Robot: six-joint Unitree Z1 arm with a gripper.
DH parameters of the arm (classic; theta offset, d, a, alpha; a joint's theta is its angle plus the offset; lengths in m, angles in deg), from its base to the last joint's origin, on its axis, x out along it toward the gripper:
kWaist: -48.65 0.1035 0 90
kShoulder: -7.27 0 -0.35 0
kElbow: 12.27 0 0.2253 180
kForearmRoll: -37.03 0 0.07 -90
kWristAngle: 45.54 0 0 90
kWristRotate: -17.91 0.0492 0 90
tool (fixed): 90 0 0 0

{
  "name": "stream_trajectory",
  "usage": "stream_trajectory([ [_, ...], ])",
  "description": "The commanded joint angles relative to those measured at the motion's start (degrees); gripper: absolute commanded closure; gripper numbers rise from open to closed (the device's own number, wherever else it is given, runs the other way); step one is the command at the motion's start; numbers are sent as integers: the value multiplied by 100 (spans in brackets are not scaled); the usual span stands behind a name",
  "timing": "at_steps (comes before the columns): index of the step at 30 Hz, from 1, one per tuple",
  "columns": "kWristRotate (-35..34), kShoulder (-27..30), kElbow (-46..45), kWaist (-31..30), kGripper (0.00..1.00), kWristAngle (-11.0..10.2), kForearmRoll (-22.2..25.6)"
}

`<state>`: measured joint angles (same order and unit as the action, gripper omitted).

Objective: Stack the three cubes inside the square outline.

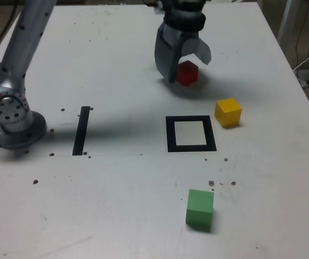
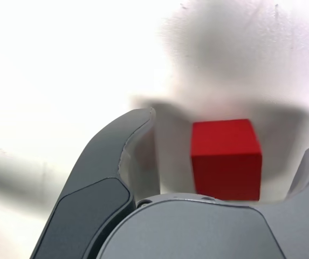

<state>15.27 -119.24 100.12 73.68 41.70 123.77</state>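
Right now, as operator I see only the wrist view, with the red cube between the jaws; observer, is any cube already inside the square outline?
Observer: No. In the exterior view, no cube stands inside the square outline; only white surface shows within its black border.
Operator: I can't see the yellow cube. Where is it?
Observer: The yellow cube sits just outside the outline, by its upper corner on the exterior view's right.
Operator: And the green one?
Observer: The green cube stands alone below the outline in the exterior view, farther from it than the yellow cube.
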Motion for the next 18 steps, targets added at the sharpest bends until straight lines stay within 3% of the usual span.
stream_trajectory([
  [1,-27,-83,52,-7,10,-39,-15],
  [6,-55,-85,70,-15,17,-71,24],
  [13,-112,19,79,-50,36,-32,7],
  [18,-123,45,88,-53,39,-18,-106],
])
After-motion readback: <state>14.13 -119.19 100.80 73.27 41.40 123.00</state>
